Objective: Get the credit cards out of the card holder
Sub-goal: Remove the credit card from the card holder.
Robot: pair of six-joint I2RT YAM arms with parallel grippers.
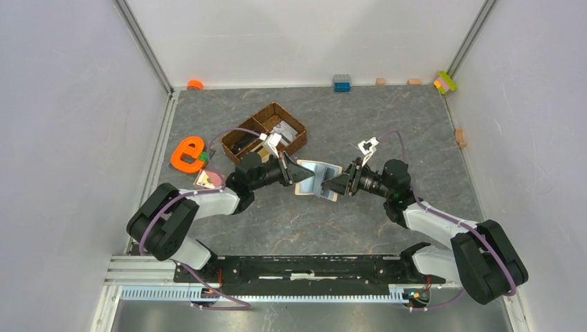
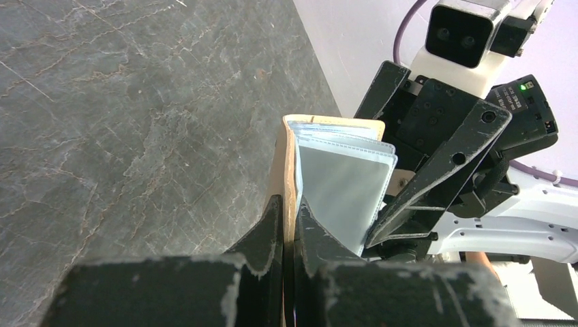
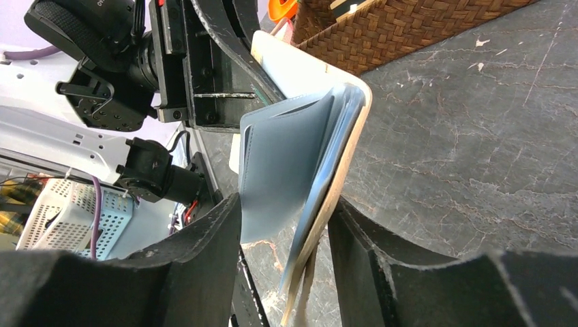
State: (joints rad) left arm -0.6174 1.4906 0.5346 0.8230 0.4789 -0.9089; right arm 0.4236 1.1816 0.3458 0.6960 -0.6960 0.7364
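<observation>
Card holder (image 1: 317,178) is off the worktop (image 1: 387,117), held up mid-scene between the two arms, fanned open. Beige cover faces the left arm and the clear-grey sleeves (image 2: 341,184) spread towards the right arm.

Left end effector (image 1: 302,173) is clamped tight on the beige cover, one finger on each face, no gap in the left wrist view.

Right end effector (image 1: 331,184) has its jaws apart, straddling the free edge of the sleeves and the cover. The right wrist view shows daylight on both sides, so it isn't gripping anything.

Sleeves look plain grey from both wrist views; can't tell if a card sits inside.

Two credit cards (image 1: 208,179), one pinkish and one cream, look to lie flat on the worktop beside the left arm, just under the orange letter toy (image 1: 185,153). They're small in the top view.

Wicker basket (image 1: 264,131) sits behind the left end effector.
</observation>
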